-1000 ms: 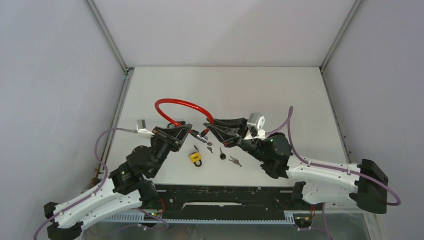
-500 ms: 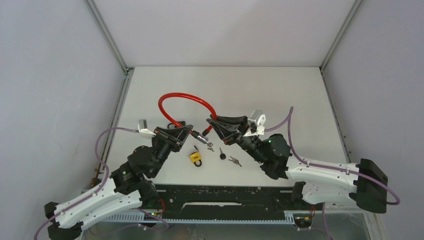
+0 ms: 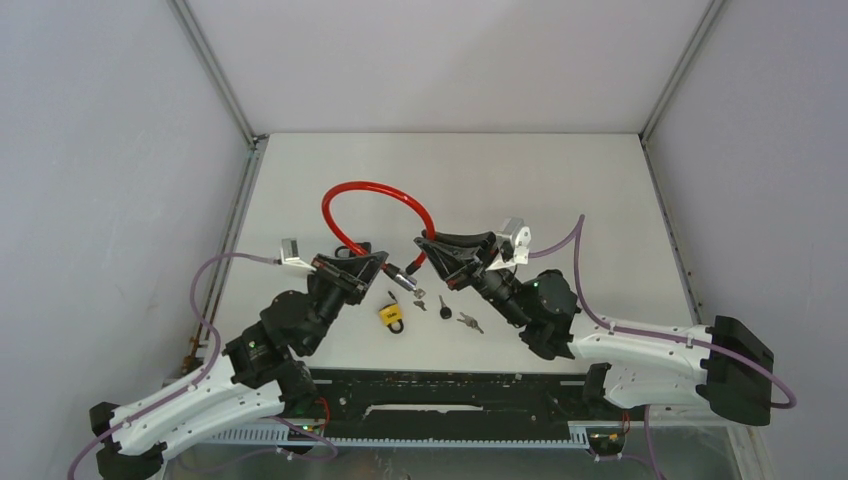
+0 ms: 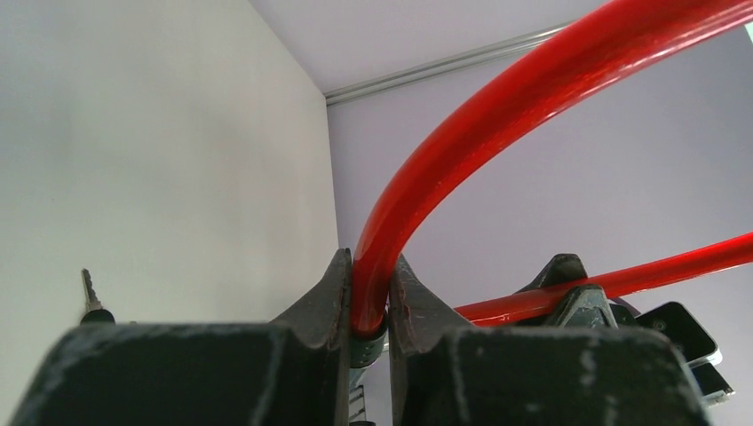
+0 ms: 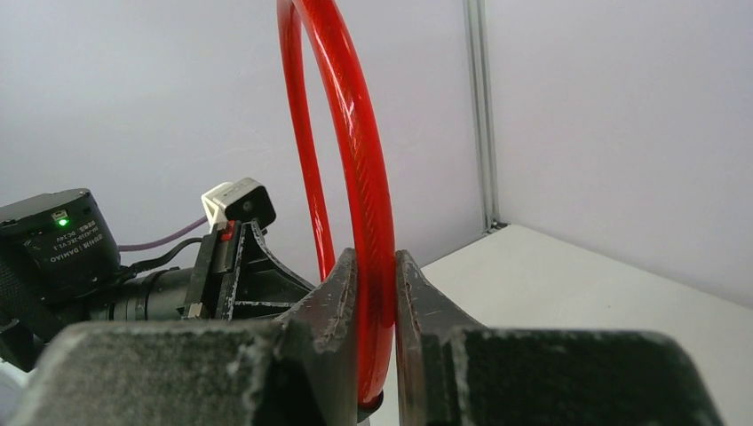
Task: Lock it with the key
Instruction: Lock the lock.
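Table (image 3: pixel 560 180) mid: L tool (image 3: pixel 382 261), R tool (image 3: pixel 423 243) clamp cable (image 3: pixel 370 188).

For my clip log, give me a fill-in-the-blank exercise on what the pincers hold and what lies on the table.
The left pincer and the right pincer are each shut on the ____ cable.
The padlock on the table is ____ in colour.
The loose keys lie on the table, held by ____ pincer.
Missing words: red; yellow; neither.
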`<state>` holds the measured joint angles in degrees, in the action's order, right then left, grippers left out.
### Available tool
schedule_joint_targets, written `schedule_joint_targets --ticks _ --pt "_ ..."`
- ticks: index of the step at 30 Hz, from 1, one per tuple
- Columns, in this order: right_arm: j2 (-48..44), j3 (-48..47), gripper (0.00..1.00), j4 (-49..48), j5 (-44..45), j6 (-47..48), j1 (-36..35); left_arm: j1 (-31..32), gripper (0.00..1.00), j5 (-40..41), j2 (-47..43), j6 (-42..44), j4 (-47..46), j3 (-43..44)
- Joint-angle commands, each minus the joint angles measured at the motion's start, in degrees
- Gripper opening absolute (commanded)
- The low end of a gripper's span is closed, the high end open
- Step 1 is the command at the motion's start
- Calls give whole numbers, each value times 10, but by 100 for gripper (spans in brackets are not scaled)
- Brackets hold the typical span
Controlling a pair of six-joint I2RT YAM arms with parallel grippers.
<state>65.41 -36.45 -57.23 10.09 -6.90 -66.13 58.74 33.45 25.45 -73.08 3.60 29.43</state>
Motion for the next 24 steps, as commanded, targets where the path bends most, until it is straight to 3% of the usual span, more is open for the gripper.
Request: schedule_joint_targets --ticks 1,24 --pt "14 29 0 56 -14 -43 -8 2 0 -14 -11 -29 -126 6" --pt "46 121 0 -44 104 -144 -52 2 0 -13 -21 -24 -133 1"
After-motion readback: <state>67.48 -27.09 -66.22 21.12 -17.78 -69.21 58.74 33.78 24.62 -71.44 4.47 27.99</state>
